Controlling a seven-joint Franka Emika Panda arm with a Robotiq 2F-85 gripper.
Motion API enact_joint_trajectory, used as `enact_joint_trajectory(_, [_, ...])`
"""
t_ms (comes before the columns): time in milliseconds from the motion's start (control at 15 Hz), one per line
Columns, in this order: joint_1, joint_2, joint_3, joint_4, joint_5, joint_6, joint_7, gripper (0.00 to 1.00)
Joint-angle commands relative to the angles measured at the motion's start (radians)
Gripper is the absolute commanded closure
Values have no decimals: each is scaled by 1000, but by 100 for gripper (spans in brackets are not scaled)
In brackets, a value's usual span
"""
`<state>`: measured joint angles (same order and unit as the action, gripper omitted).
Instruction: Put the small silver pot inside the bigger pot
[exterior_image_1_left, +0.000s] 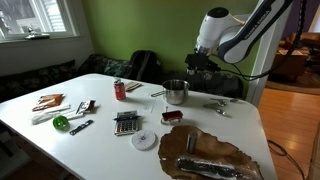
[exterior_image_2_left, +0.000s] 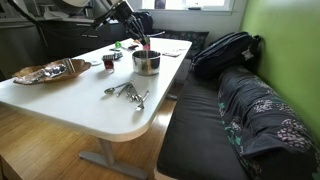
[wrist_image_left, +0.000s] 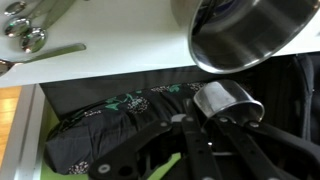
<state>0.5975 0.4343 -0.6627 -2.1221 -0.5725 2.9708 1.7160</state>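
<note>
Green walls and a bright window back a smooth white desk (exterior_image_1_left: 100, 150) with rounded corners. A dark upholstered bench (exterior_image_2_left: 200, 140) runs along one side of it. The bigger pot (exterior_image_1_left: 176, 92) stands upright near the desk's far edge. It is a shiny steel cylinder with a mirror-like wall and a long thin straight handle. In the wrist view its polished side (wrist_image_left: 250, 35) fills the upper right corner and reflects dark shapes. Just below it in that view, the small silver pot (wrist_image_left: 225, 98) hangs off the desk over the bench. It is a little round steel cup with a bright rim, tilted so that its mouth shows. The black tool (wrist_image_left: 220, 125) has its fingers closed in on the little pot from behind and holds it in the air beside the big one, not inside it. A red can (exterior_image_1_left: 119, 90) stands near the long handle. Metal measuring spoons (exterior_image_2_left: 128, 93) lie fanned out on the desk, and a flower-patterned dark fabric (wrist_image_left: 110, 130) is bunched on the bench.
</note>
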Motion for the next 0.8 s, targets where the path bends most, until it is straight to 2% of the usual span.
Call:
enact_joint_trajectory(0, [46,169,-38,132,-1,132,114,97])
enact_joint_trajectory(133, [53,263,-38,215,27,171,151,97])
enact_joint_trajectory(400, [27,374,9,333,70,116,185,97])
enact_joint_trajectory(467, [37,403,11,344,180,113,107,97])
enact_joint_trajectory(533, [19,401,41,350,213,90,77,88])
enact_joint_trajectory(600, [15,403,59,353,251,69,39,63])
enact_joint_trajectory(667, [21,408,58,359,281,53,18,63])
enact_joint_trajectory(733, [20,389,68,351,297,23,-18,58])
